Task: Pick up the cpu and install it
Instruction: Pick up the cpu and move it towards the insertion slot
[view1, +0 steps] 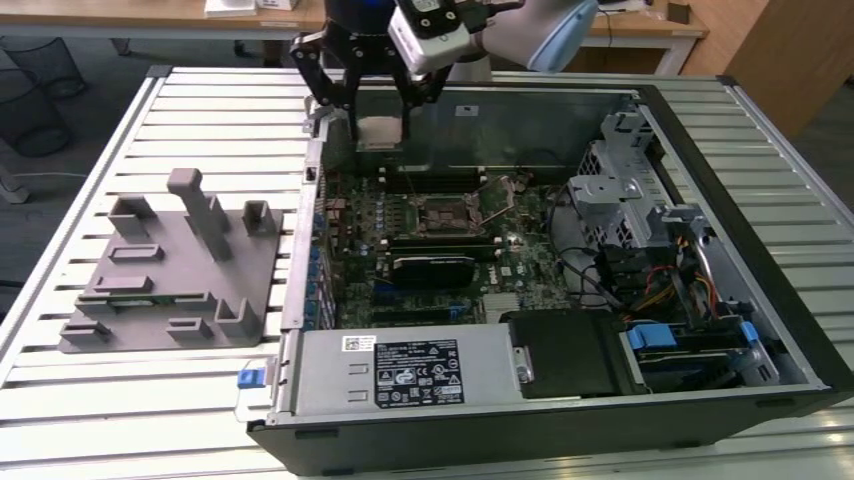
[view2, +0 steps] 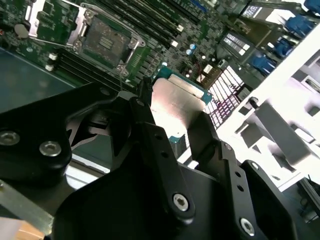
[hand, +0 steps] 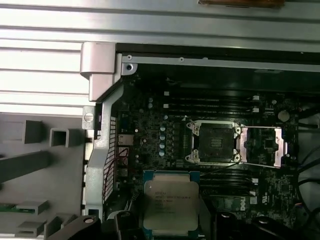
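The cpu (view1: 382, 133), a small square chip with a pale metal top, hangs in the air over the far left corner of the open computer case (view1: 747, 130). My gripper (view1: 379, 115) is shut on it, one black finger on each side. In the second wrist view the fingers (view2: 150, 135) clamp the cpu (view2: 177, 100) by its edges. The first wrist view has the cpu (hand: 170, 205) held above the motherboard. The open cpu socket (view1: 447, 212) lies nearer the board's middle, its frame (hand: 212, 142) empty and its load plate swung aside.
A grey fixture (view1: 160, 270) with upright posts stands on the slatted table at the exterior view's left. Inside the case are a silver labelled box (view1: 400, 370), a black ribbed module (view1: 434, 268), and drive cages with cables (view1: 641, 230) on the exterior view's right.
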